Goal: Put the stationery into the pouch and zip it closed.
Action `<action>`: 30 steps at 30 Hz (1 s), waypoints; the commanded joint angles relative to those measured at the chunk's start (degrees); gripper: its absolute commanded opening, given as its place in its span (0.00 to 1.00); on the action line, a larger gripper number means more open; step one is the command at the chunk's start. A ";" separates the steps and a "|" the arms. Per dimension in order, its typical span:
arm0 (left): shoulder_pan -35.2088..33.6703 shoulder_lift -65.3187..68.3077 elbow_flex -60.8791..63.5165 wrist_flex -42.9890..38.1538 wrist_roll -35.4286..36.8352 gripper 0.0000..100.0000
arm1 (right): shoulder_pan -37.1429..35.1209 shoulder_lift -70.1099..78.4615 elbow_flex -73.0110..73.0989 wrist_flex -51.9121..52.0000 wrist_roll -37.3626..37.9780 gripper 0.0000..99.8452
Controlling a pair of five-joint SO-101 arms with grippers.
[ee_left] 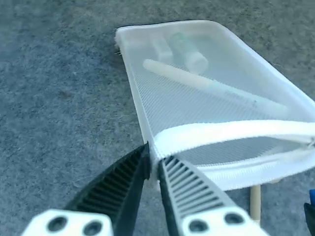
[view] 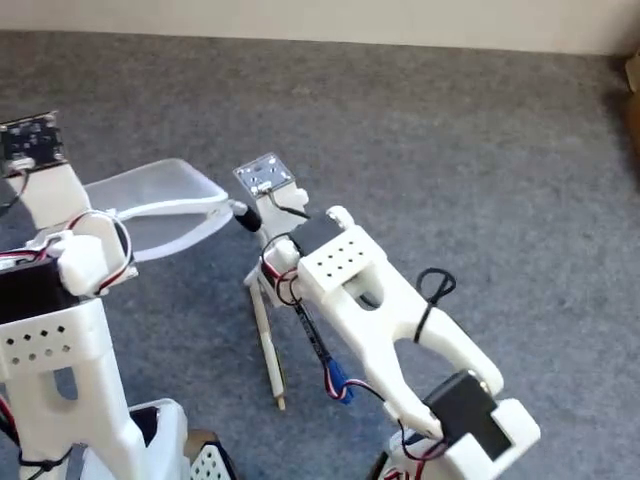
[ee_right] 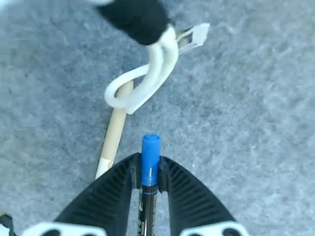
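Note:
The translucent mesh pouch (ee_left: 206, 113) is held up off the carpet at its zip end, with a white pen (ee_left: 211, 88) and two pale stubby items inside; in the high view the pouch (view: 165, 200) sits at the left. My left gripper (ee_left: 153, 164) is shut on the pouch's zip edge at one corner. My right gripper (ee_right: 149, 169) is shut on a blue-capped marker (ee_right: 150, 157), held just above the carpet. Beyond its cap are a white loop (ee_right: 142, 86) and a black tab (ee_right: 140, 17) at the pouch's end. A wooden pencil (view: 268, 340) lies on the carpet beside the marker.
Grey carpet (view: 480, 150) covers the whole work area, with open room to the right and far side. The right arm (view: 350, 275) reaches across the middle, its cables hanging by the marker. The left arm's base (view: 60, 350) stands at the near left.

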 commanded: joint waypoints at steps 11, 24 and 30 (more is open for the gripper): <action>6.73 -0.04 -0.75 -1.49 0.44 0.01 | 3.56 -19.82 3.47 -0.92 0.79 0.00; 11.74 -0.04 -2.42 -1.14 0.44 0.01 | 3.56 -52.62 28.70 -26.59 0.79 0.00; 16.66 -0.04 -3.38 -1.23 0.44 0.01 | 3.47 -66.42 37.32 -35.65 0.79 0.00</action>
